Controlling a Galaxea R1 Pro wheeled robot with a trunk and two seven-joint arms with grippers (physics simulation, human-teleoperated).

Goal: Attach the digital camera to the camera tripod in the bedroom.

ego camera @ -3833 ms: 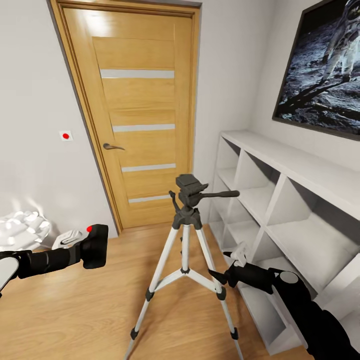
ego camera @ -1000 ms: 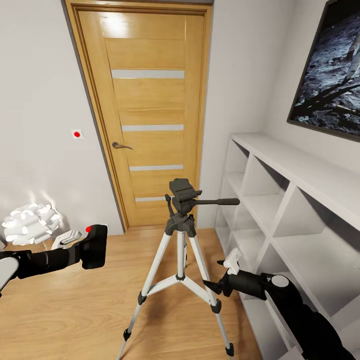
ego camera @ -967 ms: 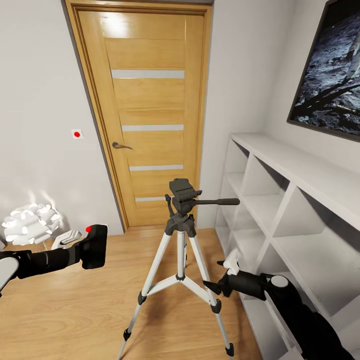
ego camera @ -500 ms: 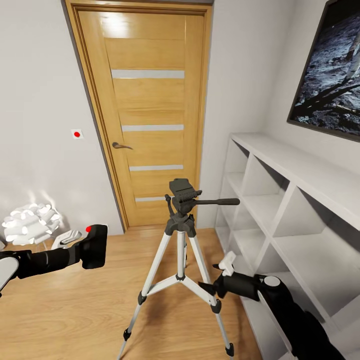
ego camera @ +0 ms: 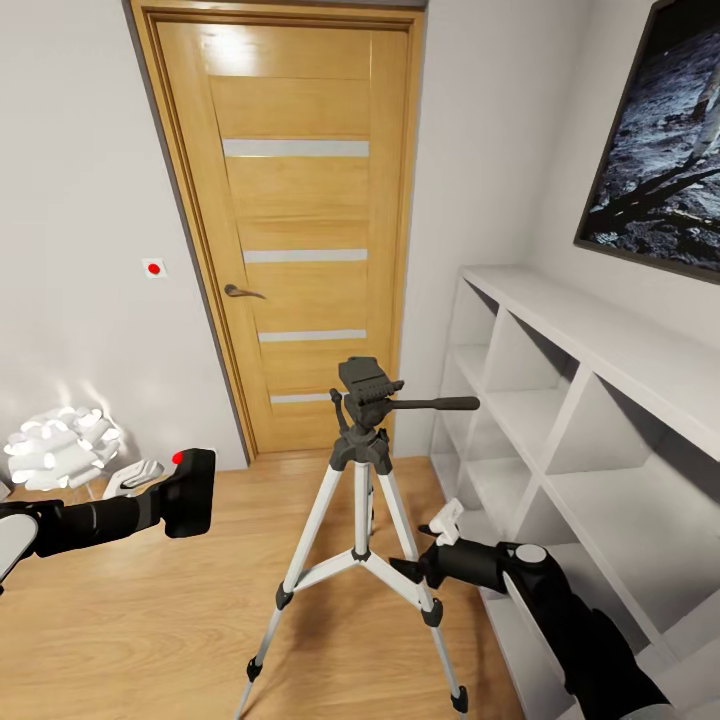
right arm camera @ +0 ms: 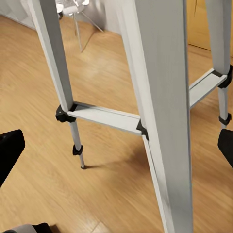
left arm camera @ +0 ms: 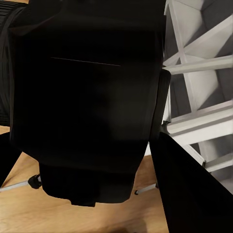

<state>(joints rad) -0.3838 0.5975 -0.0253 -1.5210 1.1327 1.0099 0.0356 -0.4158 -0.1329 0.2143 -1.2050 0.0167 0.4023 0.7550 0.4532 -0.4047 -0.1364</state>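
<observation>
Orange-brown wooden door (ego camera: pixel 300 220) with pale stripes and metal handle (ego camera: pixel 240 292), red-dot wall switch (ego camera: pixel 153 268) beside it, white ball lamp (ego camera: pixel 60 445) low by the wall, white cubby shelving (ego camera: pixel 590 400), framed moon picture (ego camera: pixel 660 150) above, light wood floor (ego camera: pixel 150 620)

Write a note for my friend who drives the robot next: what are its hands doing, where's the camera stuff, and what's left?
Left gripper: shut on the digital camera, held off to the left of the camera tripod.
Right gripper: open, empty, beside the tripod's right leg, not touching that I can tell.
Tripod stands on the wood floor before the door; its pan head is bare.
Done: camera picked up.
Left: probably steady the tripod, then set the camera onto the head.
</observation>
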